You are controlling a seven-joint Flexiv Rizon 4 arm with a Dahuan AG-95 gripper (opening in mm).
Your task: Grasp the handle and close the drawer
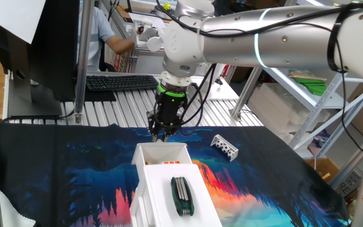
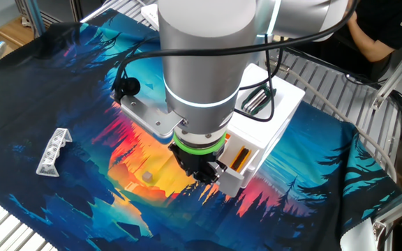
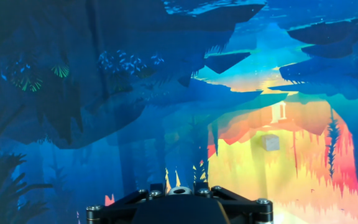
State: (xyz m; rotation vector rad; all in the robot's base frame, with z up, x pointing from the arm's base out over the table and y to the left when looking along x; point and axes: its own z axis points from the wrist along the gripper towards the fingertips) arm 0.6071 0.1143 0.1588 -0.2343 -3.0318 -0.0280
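The white drawer (image 1: 161, 153) is pulled partly out of its white box unit (image 1: 169, 211), with an orange item inside. In the other fixed view the drawer (image 2: 237, 162) also stands out from the box (image 2: 279, 104). My gripper (image 1: 163, 131) points down beside the drawer, well above the cloth. It also shows in the other fixed view (image 2: 205, 173). The handle is hidden behind my fingers. In the hand view only two short dark finger stubs (image 3: 158, 186) show, apart, with the drawer's whitish handle between them.
A dark green multi-tool (image 1: 182, 195) lies on top of the box. A small perforated block (image 1: 224, 146) lies on the printed cloth to the right of the drawer. A tiny grey cube (image 3: 270, 142) sits on the cloth ahead. A keyboard (image 1: 121, 82) lies behind.
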